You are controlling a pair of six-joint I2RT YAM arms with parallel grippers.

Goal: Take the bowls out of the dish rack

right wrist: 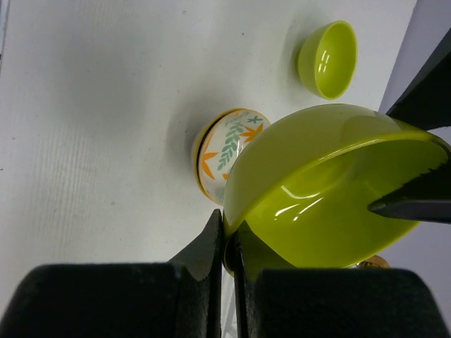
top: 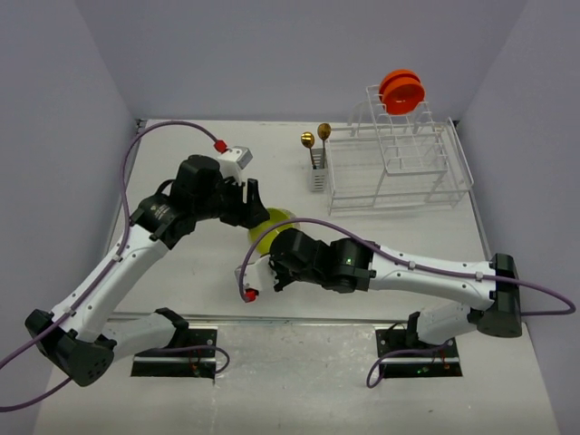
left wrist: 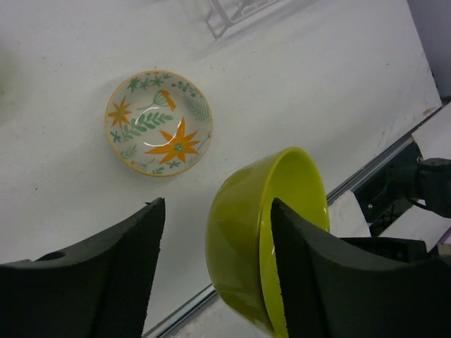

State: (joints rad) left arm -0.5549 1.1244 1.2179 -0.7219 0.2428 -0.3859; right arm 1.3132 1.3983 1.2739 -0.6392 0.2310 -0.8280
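A lime-green bowl (top: 272, 227) hangs tilted above the table between both grippers. My right gripper (right wrist: 227, 232) is shut on its rim (right wrist: 310, 190); it also shows in the top view (top: 263, 263). My left gripper (left wrist: 216, 208) is open and straddles the bowl's wall (left wrist: 239, 246), with one finger (left wrist: 303, 274) inside the bowl. The floral cream bowl (left wrist: 158, 123) sits upright on the table below. A second lime-green bowl (right wrist: 328, 58) rests on the table. Orange bowls (top: 401, 91) stand on edge in the upper tier of the white dish rack (top: 329, 181).
Two gold spoons (top: 315, 136) stand in the cutlery caddy (top: 317, 177) at the rack's left side. The rack fills the back right of the table. Grey walls close in the left, back and right. The table's metal front edge (left wrist: 373, 169) runs close below the bowl.
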